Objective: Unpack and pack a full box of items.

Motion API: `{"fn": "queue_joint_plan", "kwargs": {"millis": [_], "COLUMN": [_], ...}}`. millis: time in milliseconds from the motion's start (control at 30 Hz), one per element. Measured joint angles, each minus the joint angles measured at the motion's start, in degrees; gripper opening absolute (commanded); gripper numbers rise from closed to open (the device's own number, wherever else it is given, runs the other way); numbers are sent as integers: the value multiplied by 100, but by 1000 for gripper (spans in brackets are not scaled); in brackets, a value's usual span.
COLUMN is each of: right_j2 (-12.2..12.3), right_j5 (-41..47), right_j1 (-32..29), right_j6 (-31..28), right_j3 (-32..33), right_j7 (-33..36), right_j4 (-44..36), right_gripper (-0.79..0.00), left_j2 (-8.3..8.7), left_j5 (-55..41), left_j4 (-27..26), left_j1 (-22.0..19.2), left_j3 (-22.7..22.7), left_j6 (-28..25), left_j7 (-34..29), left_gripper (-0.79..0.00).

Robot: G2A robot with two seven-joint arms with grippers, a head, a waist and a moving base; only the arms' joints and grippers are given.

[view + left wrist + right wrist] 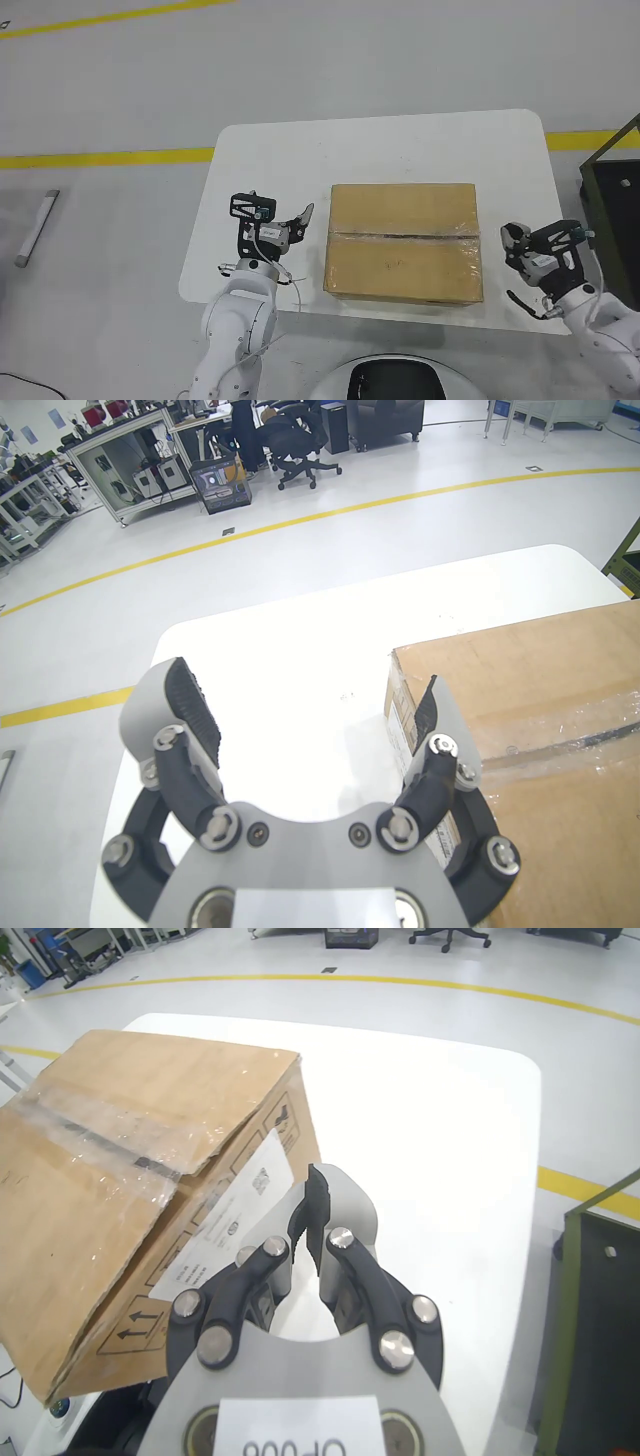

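The cardboard box (403, 242) stands on the white table (300, 150), a little to the right of its middle and close to the near edge. Its two top flaps are down, and clear, wrinkled tape runs along the seam between them. What is inside cannot be seen.

From above, the top of the box is seen whole. The right wrist view has the box (125, 1128) cut off at the picture's edge, but it gives the end wall, with a white label and printed arrows, and a rough flap edge where the tape ends. In the left wrist view the box (525, 700) is also cut off, and part of the other end wall, which has a label too, is covered by a finger.

The left gripper (280, 208) is over the table just beside the left end of the box, not touching it. Its own camera shows the left gripper (305, 680) with the two fingers spread wide and nothing between them.

The right gripper (540, 240) is near the right end of the box, by the table's edge. In the right wrist view the right gripper (314, 1188) has its pads pressed together, holding nothing.

A green cart (600, 1303) stands right of the table, partly cut off. A yellow floor line (100, 158) runs behind the table.
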Motion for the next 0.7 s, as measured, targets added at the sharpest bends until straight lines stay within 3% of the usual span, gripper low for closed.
{"fn": "queue_joint_plan", "kwargs": {"millis": [700], "right_j2": [-29], "right_j5": [-312], "right_j1": [1059], "right_j6": [-594], "right_j3": [-973], "right_j7": [-123], "right_j4": [772], "right_gripper": [-785], "left_j2": [0], "left_j5": [-4], "left_j4": [-1], "left_j1": [2], "left_j3": [1], "left_j6": [-1], "left_j7": [7], "left_gripper": [0]}}
